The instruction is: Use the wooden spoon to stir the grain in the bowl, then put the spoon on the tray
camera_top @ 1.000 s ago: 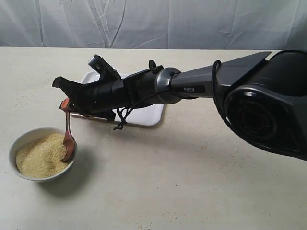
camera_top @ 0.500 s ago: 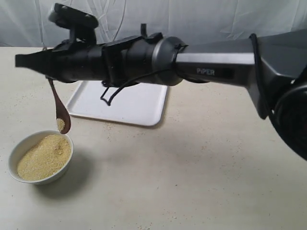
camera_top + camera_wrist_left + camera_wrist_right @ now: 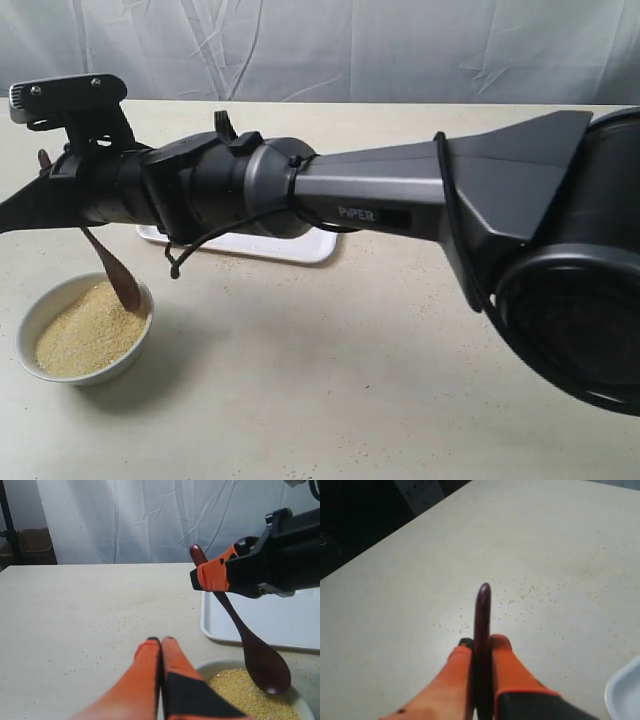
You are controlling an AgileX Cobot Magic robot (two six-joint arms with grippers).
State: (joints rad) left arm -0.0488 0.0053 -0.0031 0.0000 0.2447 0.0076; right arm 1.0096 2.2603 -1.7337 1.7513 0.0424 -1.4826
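Note:
The white bowl (image 3: 60,372) sits at the front left, filled with pale yellow grain (image 3: 80,338). My right gripper (image 3: 40,200) reaches across above it, shut on the upper handle of the dark wooden spoon (image 3: 105,262). The spoon hangs tilted, its head above the grain by the bowl's right rim. In the left wrist view the spoon (image 3: 260,662) rests over the grain (image 3: 237,695), held by the right gripper (image 3: 210,577). My left gripper (image 3: 161,641) is shut and empty, just beside the bowl (image 3: 220,666). The white tray (image 3: 295,245) lies behind, mostly hidden by the arm.
Loose grains are scattered on the beige table around the tray (image 3: 280,625) and bowl. The right arm's thick dark body (image 3: 400,210) spans the scene from the right. A white cloth backdrop hangs behind the table's far edge.
The spoon sat in the grain, was lifted clear with some grain on it, and is now held tilted above the bowl. The right arm swung closer to the camera.

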